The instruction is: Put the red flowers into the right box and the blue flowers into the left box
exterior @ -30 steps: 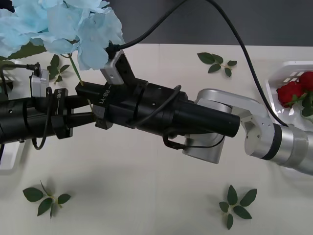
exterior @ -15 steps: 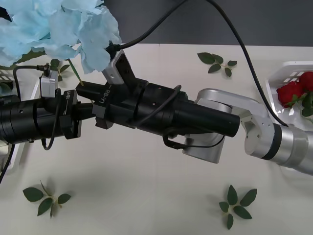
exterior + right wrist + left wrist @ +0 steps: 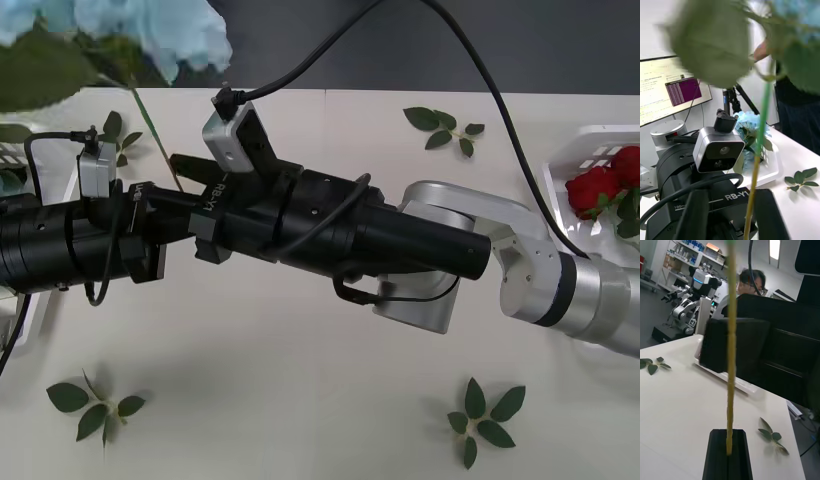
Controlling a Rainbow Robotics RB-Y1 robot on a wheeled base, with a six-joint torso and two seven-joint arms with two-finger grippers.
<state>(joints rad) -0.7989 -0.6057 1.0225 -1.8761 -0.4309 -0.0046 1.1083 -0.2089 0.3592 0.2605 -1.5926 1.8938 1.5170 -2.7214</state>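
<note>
A blue flower is lifted high at the far left, its thin stem running down between the two grippers. My left gripper is shut on the stem; in the left wrist view its black fingers pinch the stem's lower end. My right gripper meets it from the right and is open, with the stem passing freely between its fingers. More blue flowers lie in the left box. Red flowers rest in the right box.
Loose green leaf sprigs lie on the white table at the front left, the front right, the back middle and the back left. A black cable arcs over the right arm.
The left gripper has moved right up to the right gripper and shut on the stem. The blue bloom has risen toward the top of the front view.
</note>
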